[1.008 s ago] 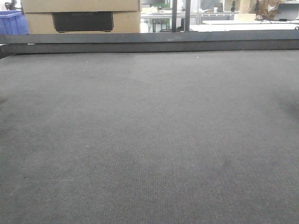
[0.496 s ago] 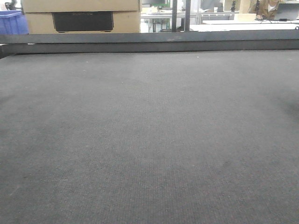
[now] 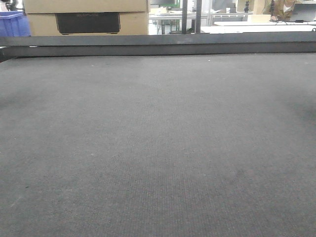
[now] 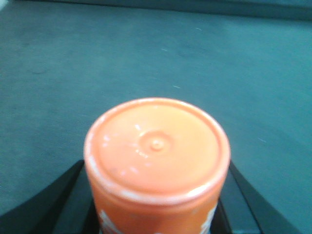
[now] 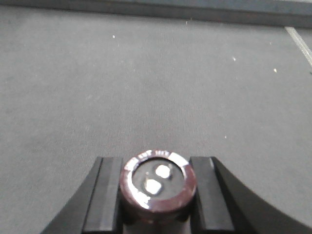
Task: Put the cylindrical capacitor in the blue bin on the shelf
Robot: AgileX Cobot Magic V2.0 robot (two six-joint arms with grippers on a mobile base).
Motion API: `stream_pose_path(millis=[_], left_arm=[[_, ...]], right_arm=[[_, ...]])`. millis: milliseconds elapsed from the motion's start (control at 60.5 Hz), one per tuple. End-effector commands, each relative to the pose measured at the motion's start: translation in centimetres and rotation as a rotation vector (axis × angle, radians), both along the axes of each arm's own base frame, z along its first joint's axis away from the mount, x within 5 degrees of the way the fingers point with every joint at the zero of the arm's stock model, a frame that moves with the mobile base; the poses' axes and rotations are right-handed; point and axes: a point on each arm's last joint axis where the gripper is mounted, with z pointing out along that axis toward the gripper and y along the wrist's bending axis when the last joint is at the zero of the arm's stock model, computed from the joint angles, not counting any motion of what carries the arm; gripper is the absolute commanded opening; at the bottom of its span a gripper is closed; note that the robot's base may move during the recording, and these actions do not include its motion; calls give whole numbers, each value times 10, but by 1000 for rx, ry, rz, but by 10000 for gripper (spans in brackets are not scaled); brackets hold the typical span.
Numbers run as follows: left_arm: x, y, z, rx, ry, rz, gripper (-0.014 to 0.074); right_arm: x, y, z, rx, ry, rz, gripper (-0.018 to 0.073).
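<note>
Black fingers of our right gripper are clamping the cylindrical capacitor from both sides. We are holding it between the pads with its silver end face and two metal terminals turned towards the wrist camera, and its dark maroon sleeve is showing around the rim. Beyond that hand, the dark grey felt tabletop is stretching away to a darker raised edge on its far side.

Our left gripper is gripping an orange cylinder. Its round cap, with a small central dimple, is facing the camera, and black fingers are hugging it on either side, with the same felt lying past it.

Farther out from both hands, in the front view, we are looking across the tabletop to a dark rail. Behind it a cardboard box with a black panel is standing, and a blue crate is sitting just to its left.
</note>
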Motion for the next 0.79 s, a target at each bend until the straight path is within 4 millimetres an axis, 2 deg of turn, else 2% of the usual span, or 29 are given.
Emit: stream_pose_path(millis=[0, 132, 264, 413, 545, 644, 777], left_arm=[[-18, -7, 25, 15, 4, -44, -111], [-43, -7, 49, 9, -41, -62, -111], [-73, 0, 68, 20, -56, -64, -111], [-103, 8, 80, 32, -59, -64, -111], [-127, 14, 76, 36, -88, -61, -111], [-147, 18, 66, 30, -118, -60, -111], [-173, 24, 54, 25, -193, -57, -111]], right_arm=[[-6, 0, 15, 0, -1, 5, -72], [-25, 3, 33, 68, -61, 9, -72], [-54, 2, 48, 64, -134, 14, -72], [-84, 1, 46, 21, -186, 30, -72], [-110, 1, 32, 21, -209, 30, -72], [-129, 1, 25, 17, -241, 37, -72], [-150, 3, 25, -24, -295, 85, -72]])
